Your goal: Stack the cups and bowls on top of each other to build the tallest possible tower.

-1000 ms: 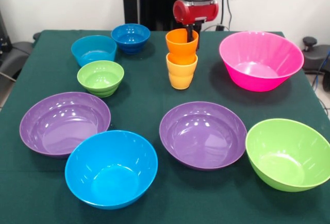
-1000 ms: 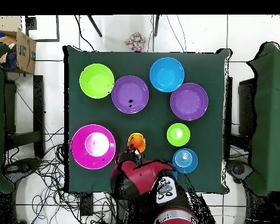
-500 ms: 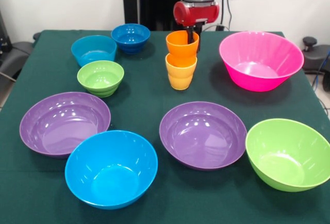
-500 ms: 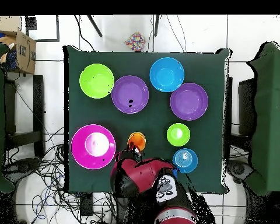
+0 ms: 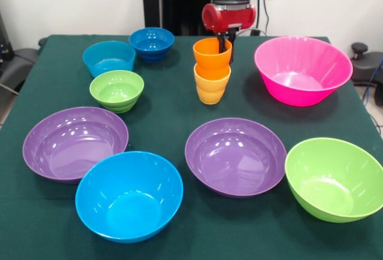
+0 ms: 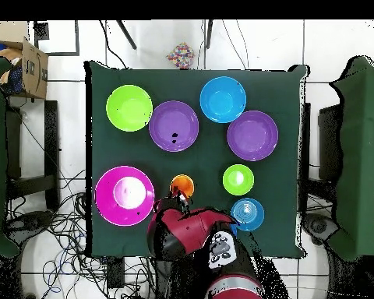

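Cups are light, stiff, glossy plastic, likely slippery, so the rim wall is the place to pinch. The orange cup (image 5: 211, 54) sits nested in the yellow cup (image 5: 211, 86) near the surface's (image 5: 173, 122) far edge; the fingers (image 5: 225, 43) appear clamped on its rim. Open room lies just beside the stack, between the green bowl (image 5: 116, 89) and pink bowl (image 5: 302, 69).

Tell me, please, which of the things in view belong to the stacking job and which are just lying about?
Belonging to the job:
- orange cup nested in the yellow-orange cup
- small green bowl, light blue bowl, dark blue bowl
- two purple bowls, large blue bowl, large green bowl, pink bowl
- gripper

Lying about:
- cardboard box
- floor cables
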Robot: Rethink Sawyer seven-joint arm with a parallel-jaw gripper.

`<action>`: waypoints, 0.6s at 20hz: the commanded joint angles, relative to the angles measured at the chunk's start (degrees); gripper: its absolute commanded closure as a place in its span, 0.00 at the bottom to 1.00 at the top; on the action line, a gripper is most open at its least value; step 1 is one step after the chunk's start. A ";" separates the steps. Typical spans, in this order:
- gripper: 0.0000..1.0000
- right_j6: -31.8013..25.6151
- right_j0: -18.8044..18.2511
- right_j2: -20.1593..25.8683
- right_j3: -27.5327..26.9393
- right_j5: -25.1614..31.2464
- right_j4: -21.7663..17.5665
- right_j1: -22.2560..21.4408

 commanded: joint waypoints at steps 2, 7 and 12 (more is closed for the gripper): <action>1.00 7.89 -0.76 5.45 -5.65 -1.89 0.77 2.89; 1.00 7.85 -0.78 5.49 -6.12 -1.32 0.83 2.96; 1.00 7.85 -0.89 5.47 -6.14 -1.24 0.66 3.14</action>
